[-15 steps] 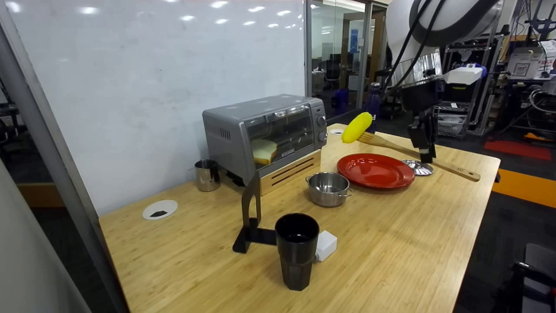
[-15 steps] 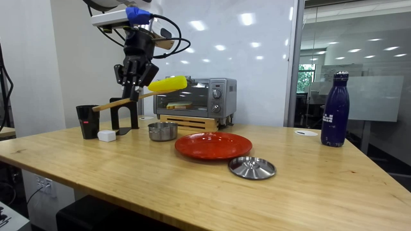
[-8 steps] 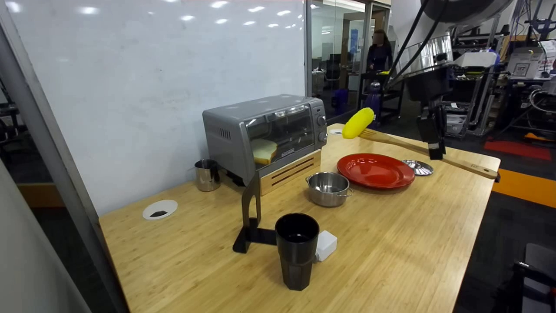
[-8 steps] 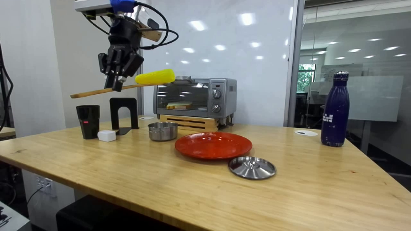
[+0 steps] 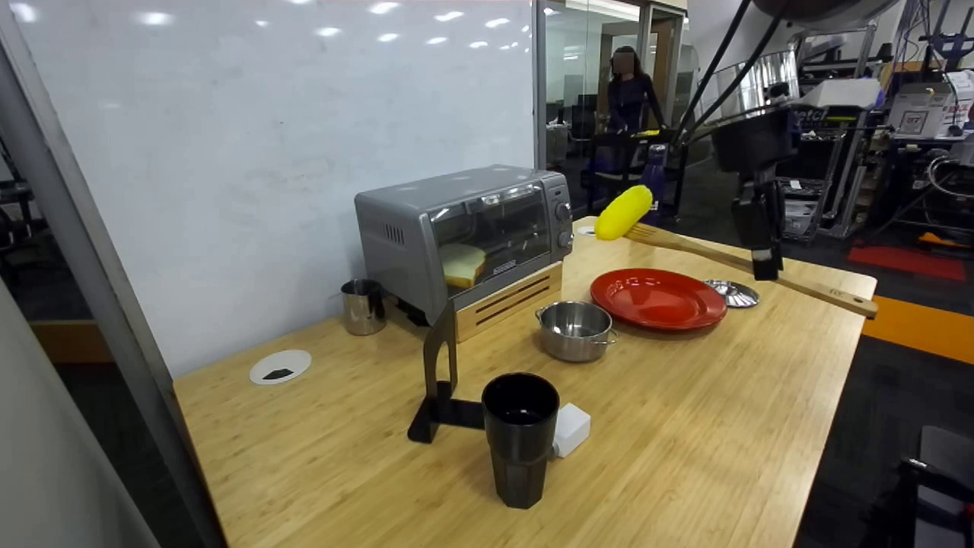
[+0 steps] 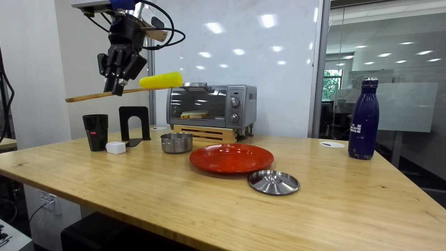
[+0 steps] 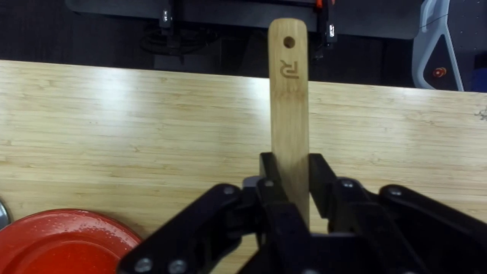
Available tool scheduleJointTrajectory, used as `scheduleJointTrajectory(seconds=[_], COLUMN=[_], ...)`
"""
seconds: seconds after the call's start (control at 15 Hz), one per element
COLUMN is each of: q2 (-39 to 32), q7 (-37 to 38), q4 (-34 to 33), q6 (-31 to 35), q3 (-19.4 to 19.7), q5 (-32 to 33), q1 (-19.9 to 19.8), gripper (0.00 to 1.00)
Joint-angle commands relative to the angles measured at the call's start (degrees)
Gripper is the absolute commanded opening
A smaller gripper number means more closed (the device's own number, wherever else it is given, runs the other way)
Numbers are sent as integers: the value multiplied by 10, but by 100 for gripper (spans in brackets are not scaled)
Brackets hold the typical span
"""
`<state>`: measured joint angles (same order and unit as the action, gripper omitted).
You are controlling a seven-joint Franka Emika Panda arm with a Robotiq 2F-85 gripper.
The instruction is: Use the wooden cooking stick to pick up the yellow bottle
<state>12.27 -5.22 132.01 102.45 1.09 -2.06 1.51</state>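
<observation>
My gripper (image 5: 767, 266) is shut on the handle of the wooden cooking stick (image 5: 820, 291), a long pale wooden tool with a slotted far end. In the wrist view the fingers (image 7: 291, 158) press both sides of the handle, and the stick's (image 7: 289, 114) holed end points up the picture. The yellow bottle (image 5: 624, 212) lies on the slotted end. In an exterior view the stick (image 6: 87, 97) is nearly level, tilting slightly up toward the bottle (image 6: 161, 80), and both are held above the table by the gripper (image 6: 114, 91). The bottle is out of the wrist view.
The red plate (image 6: 231, 158) and a metal lid (image 6: 273, 182) lie on the table. A metal pot (image 5: 576, 340), black cup (image 5: 520, 449), white block (image 5: 572, 431) and black bookend (image 5: 440, 365) stand nearby. A toaster oven (image 5: 396, 236) stands by the whiteboard. A blue bottle (image 6: 364, 122) stands farther off.
My gripper has risen and moved left in an exterior view, carrying the stick with the yellow bottle still on it. A person has appeared behind the glass in the background.
</observation>
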Motion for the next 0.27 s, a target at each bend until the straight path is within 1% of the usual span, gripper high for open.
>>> scheduleJointTrajectory(seconds=[0.0,0.2], q2=[5,-1], q7=[-3,-12], q4=[3,2], q6=[-12,-18], q3=[-2,0], q5=[-26,-39], q1=[1,-1], gripper=[6,6])
